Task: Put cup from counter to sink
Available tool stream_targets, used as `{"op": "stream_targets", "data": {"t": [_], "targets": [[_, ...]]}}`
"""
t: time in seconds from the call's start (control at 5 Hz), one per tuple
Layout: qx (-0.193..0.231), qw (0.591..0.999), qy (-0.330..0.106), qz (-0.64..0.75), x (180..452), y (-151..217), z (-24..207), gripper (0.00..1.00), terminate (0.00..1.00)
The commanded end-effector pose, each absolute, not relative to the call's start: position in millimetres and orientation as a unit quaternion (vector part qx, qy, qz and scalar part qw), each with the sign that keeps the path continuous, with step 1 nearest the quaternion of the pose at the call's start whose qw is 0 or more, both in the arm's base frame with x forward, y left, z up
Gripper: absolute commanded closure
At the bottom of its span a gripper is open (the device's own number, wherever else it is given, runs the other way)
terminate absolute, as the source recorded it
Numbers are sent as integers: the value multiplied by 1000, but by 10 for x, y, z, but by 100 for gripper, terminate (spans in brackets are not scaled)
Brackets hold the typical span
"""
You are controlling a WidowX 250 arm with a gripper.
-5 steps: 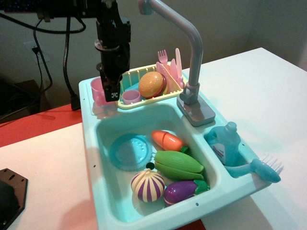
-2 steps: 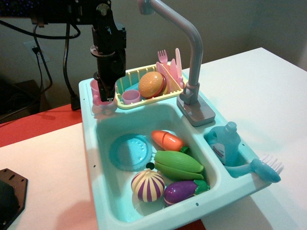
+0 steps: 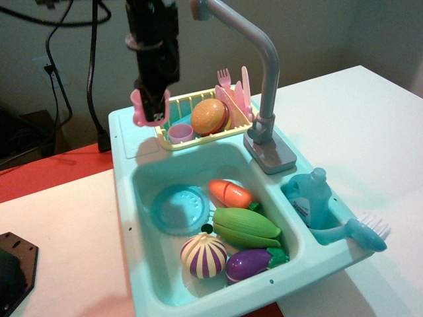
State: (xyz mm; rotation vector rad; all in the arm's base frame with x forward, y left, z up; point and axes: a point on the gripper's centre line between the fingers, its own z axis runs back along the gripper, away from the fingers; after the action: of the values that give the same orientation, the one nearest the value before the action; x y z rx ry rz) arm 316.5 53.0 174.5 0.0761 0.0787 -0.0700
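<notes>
The light-pink cup [image 3: 139, 108] hangs in the air above the back-left counter ledge [image 3: 135, 146] of the teal sink unit, clear of its surface. My black gripper [image 3: 153, 111] comes straight down from above and is shut on the cup's rim, with the cup's body showing to its left. The deep teal sink [image 3: 147, 181] lies in front of and below the cup. It holds a teal plate [image 3: 178, 209], an orange carrot piece [image 3: 230, 193], a green vegetable [image 3: 246, 226], a striped onion [image 3: 203, 256] and a purple eggplant [image 3: 254, 263].
The yellow dish rack [image 3: 173, 144] just right of the gripper holds a lilac cup [image 3: 180, 134], a burger [image 3: 210, 115] and pink cutlery [image 3: 232, 89]. The tall grey faucet [image 3: 266, 86] arches overhead. A blue soap bottle [image 3: 310, 198] and a brush [image 3: 362, 232] sit at the right.
The gripper went down onto the cup on the counter, closed on it, and has now lifted it up off the ledge.
</notes>
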Motion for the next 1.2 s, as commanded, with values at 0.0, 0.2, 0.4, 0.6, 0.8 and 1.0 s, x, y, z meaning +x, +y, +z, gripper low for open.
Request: {"op": "stream_targets", "data": {"t": [0.0,0.2,0.4,0.6,0.8,1.0], "targets": [[24,997,-11,-78,3339,118,1979,100,0],[16,994,-8,-109,3359,-179,1895,100,0],[15,992,-3,-126,3332,-399,1787,100,0],[22,992,8,-121,3283,-427,1583,100,0],[31,992,20,-118,3229,-404,1379,100,0],[37,993,23,-113,3213,-402,1201,100,0]]}}
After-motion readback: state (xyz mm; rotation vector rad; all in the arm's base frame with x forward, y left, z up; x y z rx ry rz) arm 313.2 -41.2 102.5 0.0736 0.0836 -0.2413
